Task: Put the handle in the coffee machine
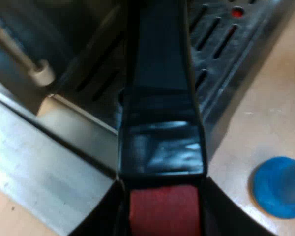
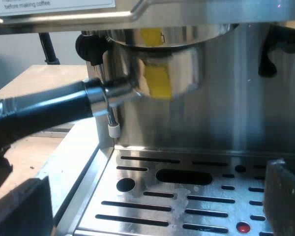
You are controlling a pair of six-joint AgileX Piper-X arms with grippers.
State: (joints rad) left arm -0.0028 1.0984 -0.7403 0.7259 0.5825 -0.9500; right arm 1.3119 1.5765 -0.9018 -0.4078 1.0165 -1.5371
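The holder's dark handle (image 1: 160, 98) runs away from me over the drip tray, and its red end (image 1: 164, 211) sits between the fingers of my left gripper (image 1: 163, 219), which is shut on it. In the right wrist view the holder's metal basket (image 2: 157, 69) is up against the round head at the espresso machine's front (image 2: 226, 113), with the handle (image 2: 49, 110) sticking out sideways to a dark mass at its end. My right gripper (image 2: 152, 206) hovers open over the drip tray, nothing between its fingers (image 2: 285, 196).
The slotted metal drip tray (image 2: 152, 196) with a red float (image 2: 243, 227) lies under the holder. A steam wand with a white tip (image 2: 113, 130) hangs close beside the handle. A blue tamper (image 1: 278, 187) stands on the wooden table by the tray.
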